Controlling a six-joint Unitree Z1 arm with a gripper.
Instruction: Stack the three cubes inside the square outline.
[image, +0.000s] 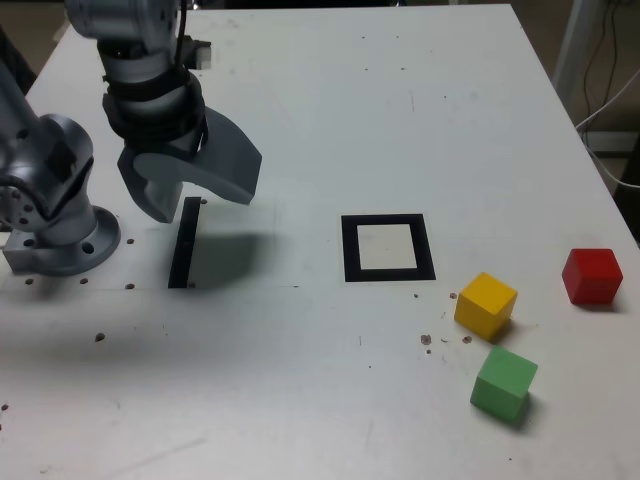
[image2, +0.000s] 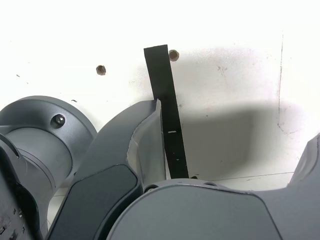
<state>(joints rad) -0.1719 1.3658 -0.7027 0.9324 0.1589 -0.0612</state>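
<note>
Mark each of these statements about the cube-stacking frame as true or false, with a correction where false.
1. The square outline has nothing inside it. True.
2. The gripper holds the red cube. False: its fingers are open and hold nothing, hanging over the black strip.
3. The green cube sits on the yellow cube. False: both rest on the table, side by side, not stacked.
4. In the exterior view, all three cubes lie to the right of the outline. True.
5. The red cube touches the yellow one. False: bare table separates them.
</note>
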